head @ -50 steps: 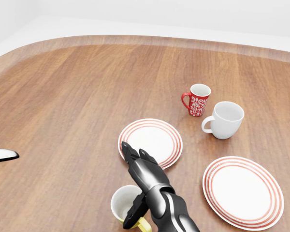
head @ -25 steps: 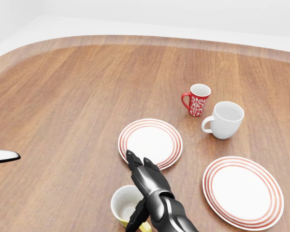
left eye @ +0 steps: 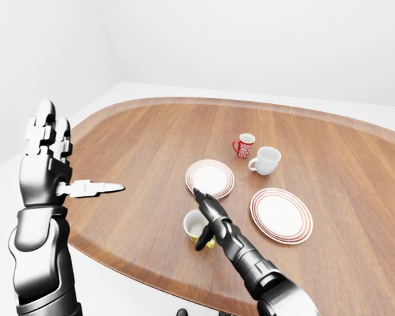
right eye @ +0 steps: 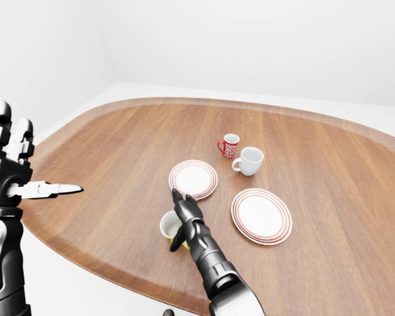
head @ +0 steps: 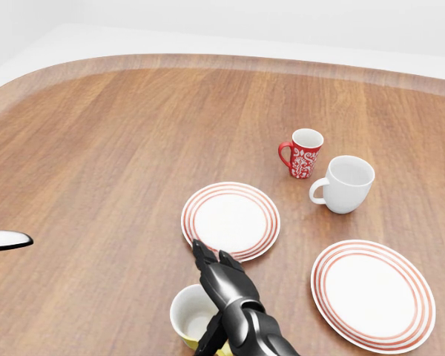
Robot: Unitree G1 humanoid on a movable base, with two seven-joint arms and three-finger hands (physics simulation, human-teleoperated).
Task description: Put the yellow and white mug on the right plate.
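The yellow and white mug (head: 190, 320) stands upright near the bottom edge of the head view, below the left plate (head: 230, 216). My right hand (head: 209, 298) lies over the mug's right side, open. Its fingers (head: 208, 261) stretch toward the left plate and its thumb hangs down by the mug's rim. The mug's handle is partly hidden under the hand. The right plate (head: 373, 294), white with red rings, lies bare to the right. My left hand (left eye: 64, 159) is raised high at the left, open, far from the mug.
A red patterned mug (head: 304, 153) and a plain white mug (head: 348, 183) stand above the two plates. The oval wooden table (head: 119, 148) has its curved edge close to the yellow mug in the left-eye view.
My right hand has drawn back toward the bottom of the head view, less over the left plate and more over the mug. The mug and the left hand have hardly moved.
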